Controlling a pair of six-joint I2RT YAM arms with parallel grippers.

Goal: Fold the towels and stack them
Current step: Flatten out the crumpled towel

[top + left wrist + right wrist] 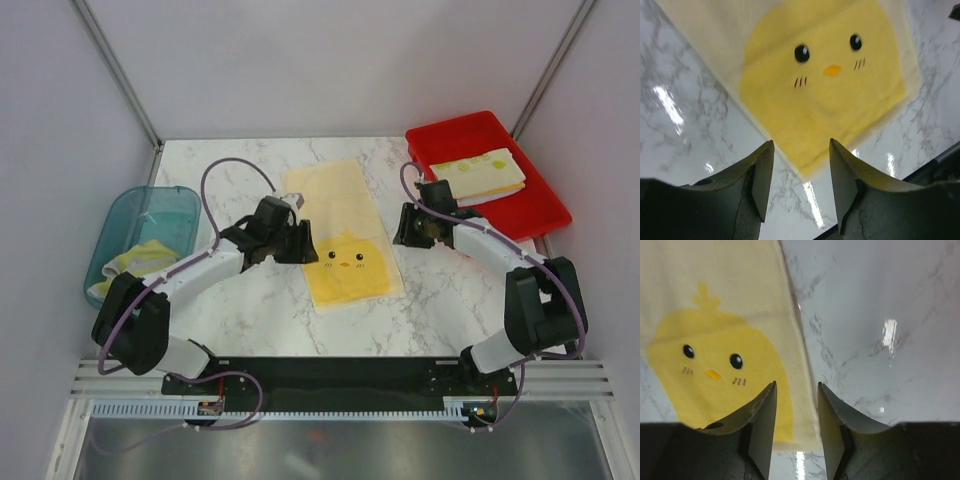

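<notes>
Chick towel (342, 238): was seen spread flat at the middle of the counter (250, 310) — pale yellow, with the chick's face printed on its near half.
Left gripper (303, 243): was held at the towel's left edge; its jaws were parted fairly wide, and nothing was gripped between them.
Right gripper (406, 232): was held just beside the towel's right edge; its jaws were parted less widely, and nothing was gripped.
Right wrist view: the towel's right edge (790, 340) was seen running down toward the gap between the jaws.
Printed towel (480, 174): was laid folded in the red tray (525, 215) at the far right.
Yellow towel (140, 258): was left bunched in the teal tub (150, 205) — well apart, at the left.
</notes>
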